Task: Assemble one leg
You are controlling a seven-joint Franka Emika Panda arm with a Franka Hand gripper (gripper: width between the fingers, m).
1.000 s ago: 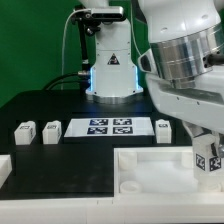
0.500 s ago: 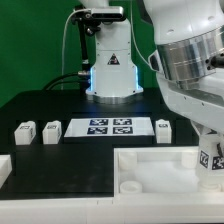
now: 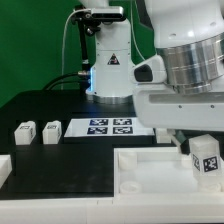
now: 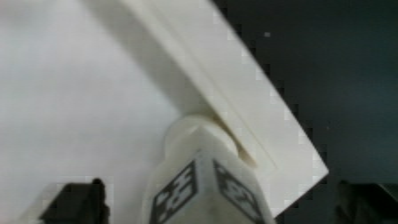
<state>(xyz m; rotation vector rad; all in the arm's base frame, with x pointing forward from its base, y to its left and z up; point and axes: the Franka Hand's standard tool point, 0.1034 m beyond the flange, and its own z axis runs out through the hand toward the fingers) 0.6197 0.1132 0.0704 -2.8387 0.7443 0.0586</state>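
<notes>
One leg (image 3: pixel 206 160), a small white block with a marker tag, stands upright at the near right corner of the large white panel (image 3: pixel 150 165). In the wrist view the leg (image 4: pixel 199 185) shows two tagged faces, corner-on, against the panel's raised rim (image 4: pixel 214 70). My gripper (image 3: pixel 200 150) is right above it. In the wrist view the gripper (image 4: pixel 210 208) straddles the leg, with the dark fingers (image 4: pixel 75 202) standing apart from its sides, so the jaws are open. The view is blurred.
Two more legs (image 3: pixel 24 132) (image 3: pixel 52 130) stand on the black table at the exterior view's left. The marker board (image 3: pixel 108 127) lies behind the panel. A white part (image 3: pixel 4 170) sits at the left edge. The arm's base (image 3: pixel 110 70) stands at the back.
The wrist has turned and the arm's body has swung toward the exterior view's left, now covering the leg to the right of the marker board. The corner leg stays at about the same spot.
</notes>
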